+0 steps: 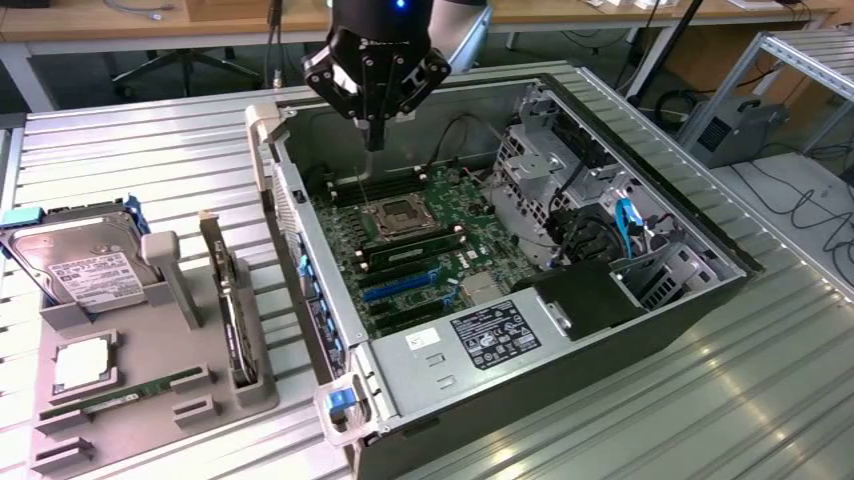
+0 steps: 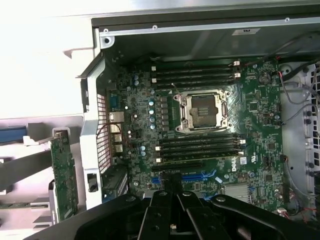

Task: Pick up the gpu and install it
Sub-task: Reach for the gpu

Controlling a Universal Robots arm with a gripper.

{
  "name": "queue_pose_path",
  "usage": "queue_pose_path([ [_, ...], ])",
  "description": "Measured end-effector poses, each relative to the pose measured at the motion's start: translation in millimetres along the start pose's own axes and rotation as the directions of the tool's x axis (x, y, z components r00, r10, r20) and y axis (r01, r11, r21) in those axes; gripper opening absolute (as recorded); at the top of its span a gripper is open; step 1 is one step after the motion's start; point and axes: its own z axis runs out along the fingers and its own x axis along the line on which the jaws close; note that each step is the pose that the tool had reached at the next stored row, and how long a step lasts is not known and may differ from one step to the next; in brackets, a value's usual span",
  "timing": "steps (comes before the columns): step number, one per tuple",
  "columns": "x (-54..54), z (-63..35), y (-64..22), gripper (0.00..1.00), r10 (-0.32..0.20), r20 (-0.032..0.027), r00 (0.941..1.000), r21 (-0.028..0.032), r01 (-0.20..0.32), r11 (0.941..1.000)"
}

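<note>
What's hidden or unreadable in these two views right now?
- gpu: exterior view, it stands edge-on in its holder, so its faces are hidden.
- Motherboard past the blue slots: wrist view, covered by the body of the gripper.
- Black label on the case: exterior view, print too small to read.
</note>
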Motion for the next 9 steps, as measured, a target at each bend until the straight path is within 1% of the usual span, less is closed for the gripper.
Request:
queue_pose_path([
  [9,4.6,-0.2,-0.3,0.11,0.000,0.0000,1.0000,0.0001,0.000,1.0000],
])
